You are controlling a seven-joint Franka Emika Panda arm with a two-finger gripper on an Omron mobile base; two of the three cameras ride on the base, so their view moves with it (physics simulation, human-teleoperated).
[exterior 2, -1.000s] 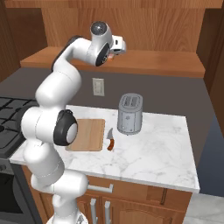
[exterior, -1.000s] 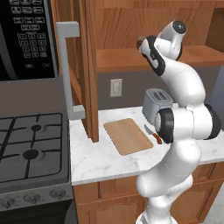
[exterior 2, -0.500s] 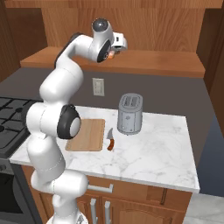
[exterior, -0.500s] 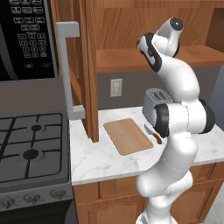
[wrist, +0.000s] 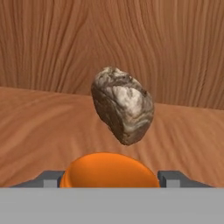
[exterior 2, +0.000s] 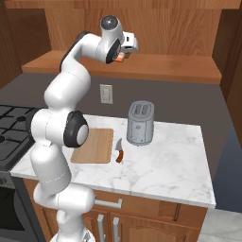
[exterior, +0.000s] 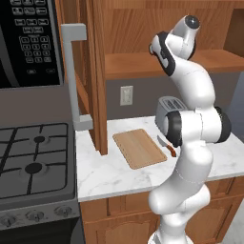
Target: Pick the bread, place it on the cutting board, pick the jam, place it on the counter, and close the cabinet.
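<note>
On the open cabinet (exterior: 143, 57) shelf: bread (wrist: 122, 105) beyond jam (wrist: 109, 169), gripper (wrist: 109, 178) fingers closed on jam, holding it; jam-picking step, next carry jar away.

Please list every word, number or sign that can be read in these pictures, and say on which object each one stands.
Microwave keypad: small white marks on rows of dark buttons, too small and blurred to read.
Toaster: no label visible.
Jam and bread: no label or print visible.
Wall outlet: no text.
Nothing in these pictures can be quoted as legible text.
</note>
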